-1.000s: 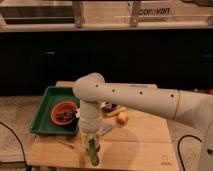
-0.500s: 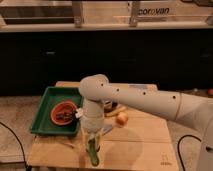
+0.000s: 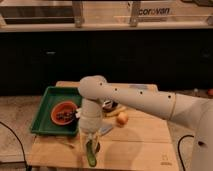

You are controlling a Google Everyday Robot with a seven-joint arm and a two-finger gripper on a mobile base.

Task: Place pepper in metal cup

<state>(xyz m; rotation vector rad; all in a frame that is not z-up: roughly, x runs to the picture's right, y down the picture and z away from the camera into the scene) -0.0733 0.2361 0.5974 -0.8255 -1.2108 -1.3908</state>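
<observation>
My gripper (image 3: pixel 91 146) hangs from the white wrist over the front of the wooden table (image 3: pixel 145 145). It is shut on the slim green pepper (image 3: pixel 91 157), which hangs upright below the fingers, just above the table's front edge. A small dark round thing right behind the wrist, mostly hidden by the arm, looks like the metal cup (image 3: pixel 109 105). It stands behind and to the right of the gripper.
A green tray (image 3: pixel 44 107) at the table's left holds an orange-red bowl (image 3: pixel 64 112). A round yellow-orange fruit (image 3: pixel 122 118) lies right of the wrist. A flat grey-blue thing (image 3: pixel 105 130) lies by the gripper. A cable hangs at the left.
The gripper and the pepper have sunk slightly toward the table's front. Nothing else has moved.
</observation>
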